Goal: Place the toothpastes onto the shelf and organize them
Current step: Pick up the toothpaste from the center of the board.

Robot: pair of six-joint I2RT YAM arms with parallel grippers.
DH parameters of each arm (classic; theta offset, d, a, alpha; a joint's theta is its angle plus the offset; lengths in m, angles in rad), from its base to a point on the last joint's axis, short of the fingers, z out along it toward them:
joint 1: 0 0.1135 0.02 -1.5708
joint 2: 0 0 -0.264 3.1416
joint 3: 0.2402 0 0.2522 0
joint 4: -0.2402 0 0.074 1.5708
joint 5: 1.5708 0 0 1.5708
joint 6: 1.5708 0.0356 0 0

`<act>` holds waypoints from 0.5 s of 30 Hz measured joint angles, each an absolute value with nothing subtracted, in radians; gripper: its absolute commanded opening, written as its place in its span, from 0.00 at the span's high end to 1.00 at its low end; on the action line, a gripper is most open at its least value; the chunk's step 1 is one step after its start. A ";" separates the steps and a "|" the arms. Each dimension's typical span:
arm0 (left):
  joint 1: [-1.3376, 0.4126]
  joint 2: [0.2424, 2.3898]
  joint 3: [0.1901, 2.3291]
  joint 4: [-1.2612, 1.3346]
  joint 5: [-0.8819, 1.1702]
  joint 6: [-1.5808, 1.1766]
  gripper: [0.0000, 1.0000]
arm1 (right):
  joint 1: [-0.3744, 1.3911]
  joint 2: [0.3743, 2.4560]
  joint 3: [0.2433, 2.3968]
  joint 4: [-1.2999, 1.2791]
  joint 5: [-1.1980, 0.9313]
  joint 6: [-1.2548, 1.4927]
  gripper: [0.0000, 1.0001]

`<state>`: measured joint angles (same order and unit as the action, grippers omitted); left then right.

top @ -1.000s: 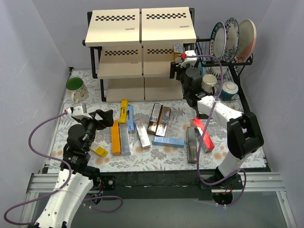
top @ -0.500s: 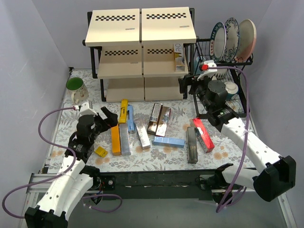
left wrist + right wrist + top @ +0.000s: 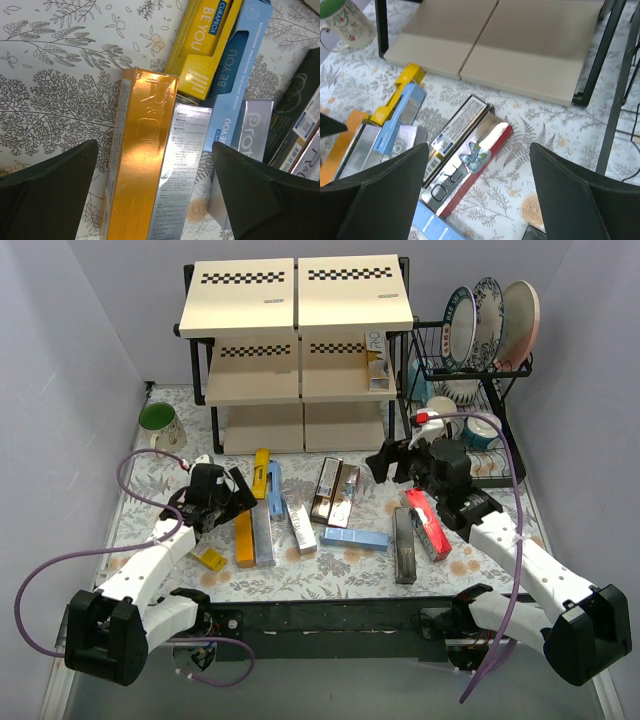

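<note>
Both gape wide, empty: left end effector (image 3: 155,145) hangs over gold carton (image 3: 135,180) at frame centre, best lowered square across its long sides; right end effector (image 3: 479,146) hovers clear.

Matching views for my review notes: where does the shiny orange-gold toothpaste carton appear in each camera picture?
Top external: shiny orange-gold toothpaste carton lies left of centre.
Left wrist: centre, running to the bottom edge.
Right wrist: far left edge, only partly visible.
Shared landmark: the yellow carton just past its far end.
</note>
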<state>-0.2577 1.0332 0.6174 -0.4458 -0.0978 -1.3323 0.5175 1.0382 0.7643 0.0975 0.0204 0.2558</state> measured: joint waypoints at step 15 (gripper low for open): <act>-0.258 1.239 0.684 -0.467 -0.133 -1.320 0.06 | 0.518 0.913 0.677 0.015 0.003 0.290 0.12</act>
